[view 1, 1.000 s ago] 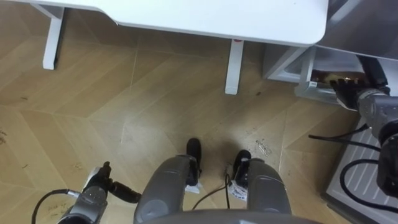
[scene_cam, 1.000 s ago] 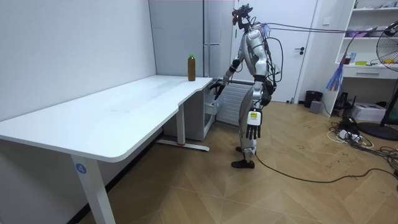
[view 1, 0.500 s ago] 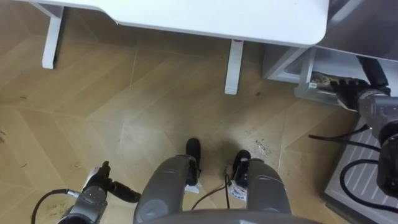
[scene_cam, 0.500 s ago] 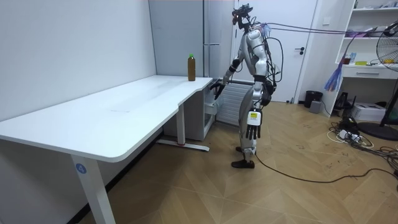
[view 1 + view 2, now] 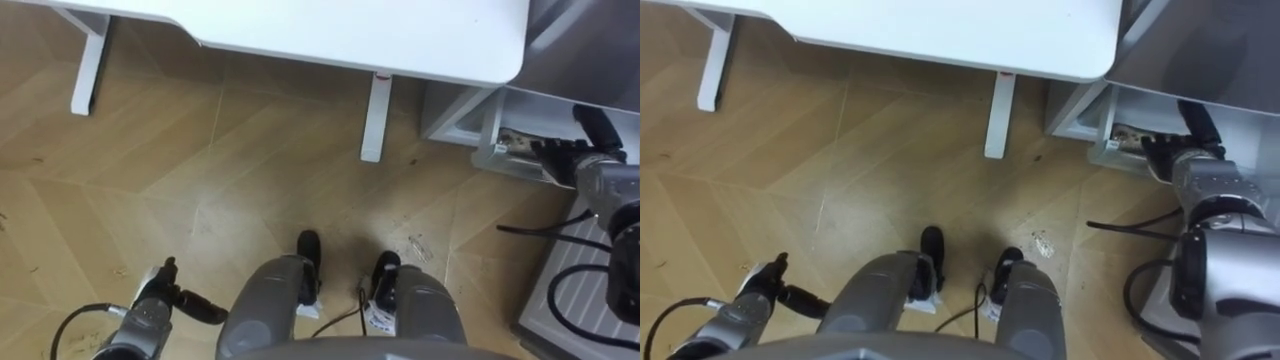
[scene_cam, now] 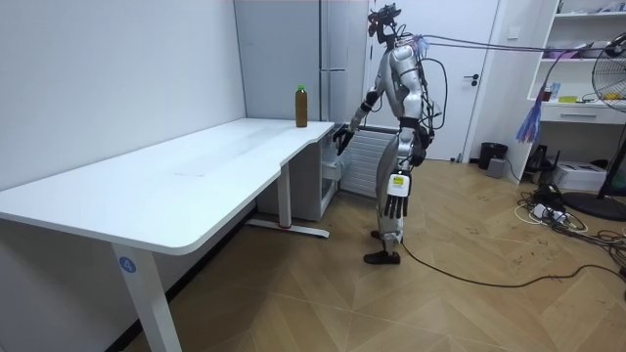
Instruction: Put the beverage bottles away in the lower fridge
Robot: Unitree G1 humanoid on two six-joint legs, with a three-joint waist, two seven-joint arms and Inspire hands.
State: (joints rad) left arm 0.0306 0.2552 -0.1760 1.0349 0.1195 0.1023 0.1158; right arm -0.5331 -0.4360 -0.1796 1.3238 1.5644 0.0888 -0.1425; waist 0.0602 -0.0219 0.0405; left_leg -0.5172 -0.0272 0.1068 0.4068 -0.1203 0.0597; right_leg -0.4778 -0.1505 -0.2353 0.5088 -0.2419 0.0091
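From the head we look steeply down through both eyes, close over the white desk (image 5: pixel 400 30) edge and floor (image 5: pixel 250 170). Our room camera stands well off, facing along that desk; all views share both.

Desk corner (image 5: pixel 495 55) stands near the right hand (image 5: pixel 562 155) at the fridge (image 5: pixel 590 40); floor (image 5: pixel 200 180) open

place: looked like an office room used as a robot test space | landmark: long white desk (image 6: pixel 196 171) stood along a bare wall | tall grey fridge (image 6: pixel 293 59) stood at the desk's far end | white door (image 6: pixel 481 78) and wall shelves (image 6: pixel 585 59) lay beyond the desk | standing fan (image 6: pixel 614 59) and loose cables (image 6: pixel 548 213) were on the wood floor (image 6: pixel 391 303) across from the desk
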